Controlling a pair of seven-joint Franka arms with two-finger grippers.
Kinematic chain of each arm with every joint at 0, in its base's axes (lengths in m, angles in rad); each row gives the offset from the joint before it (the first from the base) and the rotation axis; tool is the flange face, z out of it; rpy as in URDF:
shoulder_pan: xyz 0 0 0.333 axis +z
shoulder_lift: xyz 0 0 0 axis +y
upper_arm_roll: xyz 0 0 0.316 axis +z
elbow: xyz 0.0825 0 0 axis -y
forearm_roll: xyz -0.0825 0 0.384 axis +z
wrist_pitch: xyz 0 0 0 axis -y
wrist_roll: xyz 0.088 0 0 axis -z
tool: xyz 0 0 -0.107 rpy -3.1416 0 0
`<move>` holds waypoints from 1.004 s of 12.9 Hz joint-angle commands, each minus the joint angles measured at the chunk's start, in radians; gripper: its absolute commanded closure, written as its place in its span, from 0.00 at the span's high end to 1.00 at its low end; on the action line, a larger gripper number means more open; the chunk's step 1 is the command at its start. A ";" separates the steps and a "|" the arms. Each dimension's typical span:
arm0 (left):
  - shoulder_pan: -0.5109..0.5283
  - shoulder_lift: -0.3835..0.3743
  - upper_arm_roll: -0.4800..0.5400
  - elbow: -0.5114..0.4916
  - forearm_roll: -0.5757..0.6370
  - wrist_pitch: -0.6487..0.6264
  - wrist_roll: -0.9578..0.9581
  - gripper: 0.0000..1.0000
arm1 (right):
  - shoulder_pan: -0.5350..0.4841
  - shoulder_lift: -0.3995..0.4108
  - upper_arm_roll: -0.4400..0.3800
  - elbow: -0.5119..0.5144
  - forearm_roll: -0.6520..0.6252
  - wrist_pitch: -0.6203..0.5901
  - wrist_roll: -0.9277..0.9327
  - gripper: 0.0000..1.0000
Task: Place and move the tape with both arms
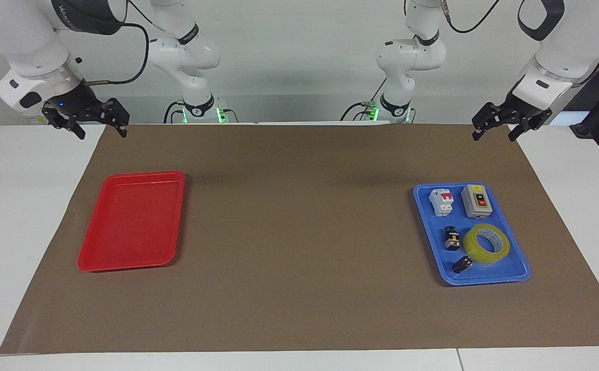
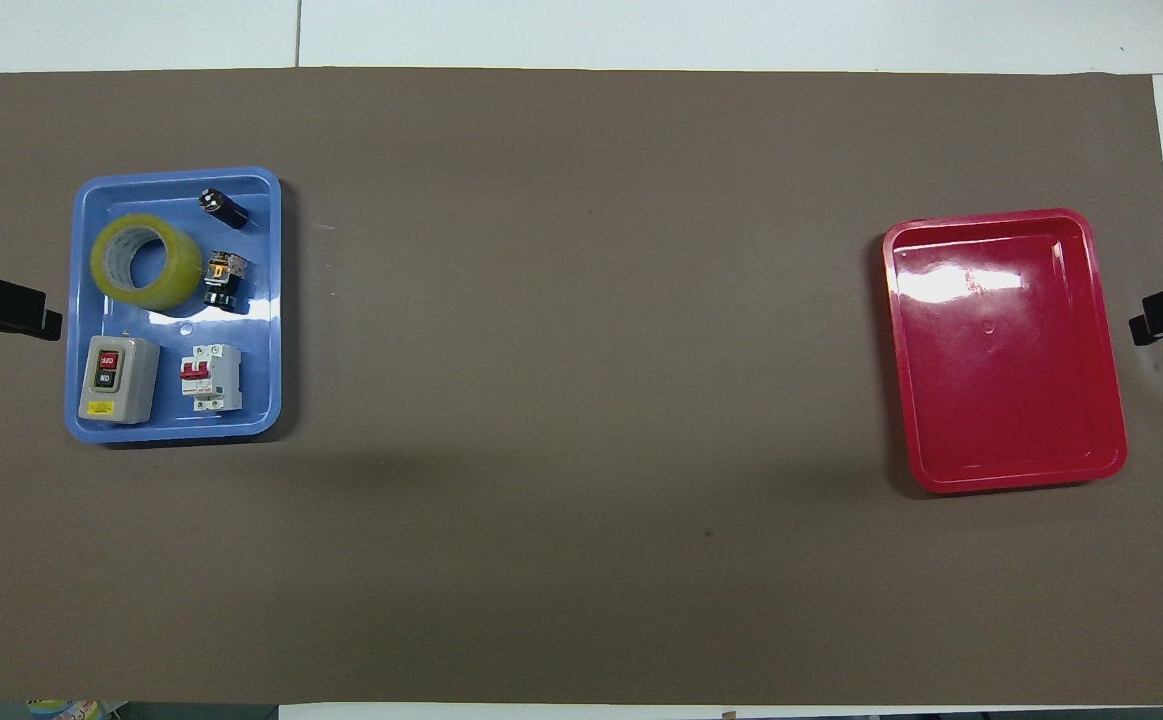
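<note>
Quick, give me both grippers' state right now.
Left gripper: open, empty, raised over the middle of the brown mat's edge at its own end, clear of the tape.
Right gripper: open, empty, raised by the middle of the mat's edge at its own end.

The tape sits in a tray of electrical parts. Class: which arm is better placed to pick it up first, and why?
The left. The tape lies in the blue tray at the left arm's end of the table; the left gripper hangs open nearby, while the right gripper waits open near the red tray.
</note>
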 commanded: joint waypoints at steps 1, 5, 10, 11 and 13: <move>-0.008 -0.026 0.006 -0.031 -0.006 0.018 0.010 1.00 | -0.010 0.002 0.003 0.010 0.017 -0.008 0.000 1.00; -0.006 -0.026 0.008 -0.029 -0.008 0.018 0.002 1.00 | -0.010 0.002 0.003 0.010 0.017 -0.008 0.000 1.00; -0.006 -0.058 0.008 -0.098 -0.008 0.071 0.010 1.00 | -0.010 0.002 0.003 0.011 0.017 -0.010 0.000 1.00; -0.006 -0.058 0.006 -0.100 -0.008 0.087 0.010 1.00 | -0.010 0.002 0.003 0.011 0.017 -0.010 0.000 1.00; 0.004 -0.049 0.008 -0.106 -0.008 0.131 0.012 1.00 | -0.009 0.002 0.003 0.011 0.017 -0.010 0.000 1.00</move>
